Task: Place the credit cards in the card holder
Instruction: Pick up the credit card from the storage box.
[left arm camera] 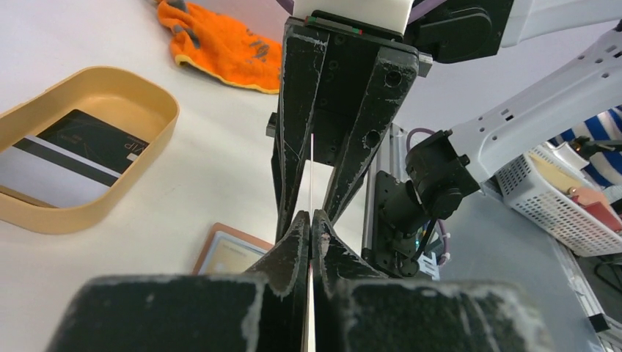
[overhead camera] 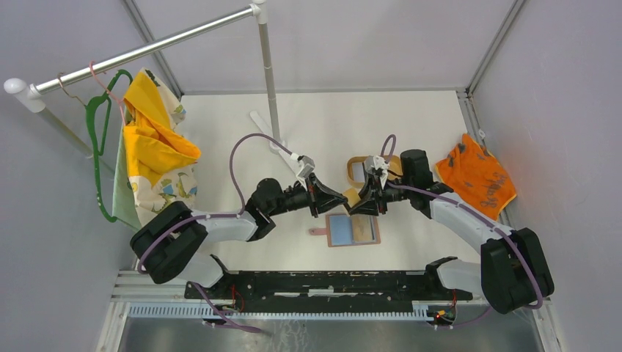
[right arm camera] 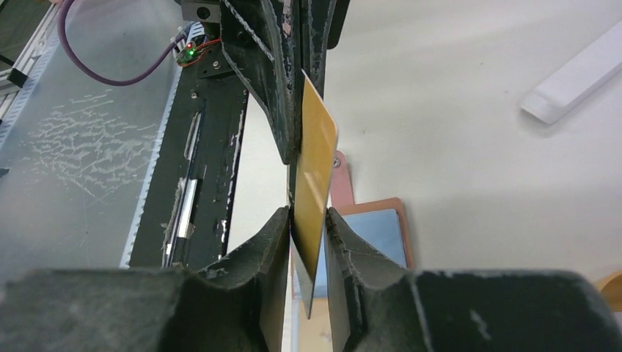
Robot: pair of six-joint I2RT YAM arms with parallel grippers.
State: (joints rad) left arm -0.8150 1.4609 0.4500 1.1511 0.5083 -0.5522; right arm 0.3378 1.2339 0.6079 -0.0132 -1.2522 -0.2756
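Above the open card holder [overhead camera: 353, 230], left gripper [left arm camera: 311, 220] clamped on the gold credit card [right arm camera: 317, 169], right gripper [right arm camera: 308, 220] narrowly parted around the same card, striped card [left arm camera: 66, 158] lying in the tan tray [left arm camera: 160, 132]

Pale grey panel walls [overhead camera: 44, 220] at left, back and right; metal struts [overhead camera: 497, 45] run into the upper corners. White tabletop [overhead camera: 330, 117] fills the middle, evenly lit, shadows soft. Upper left: silver clothes rail [overhead camera: 147, 50] on a diagonal, its upright pole [overhead camera: 269, 73] standing on the table near centre. A green hanger [overhead camera: 94, 158] and a yellow patterned cloth [overhead camera: 158, 147] hang from the rail. Orange cloth [overhead camera: 475, 180] lies at right. Ribbed metal edge [overhead camera: 293, 310] along the bottom. Left wrist view, lower right: white mesh basket [left arm camera: 557, 198].
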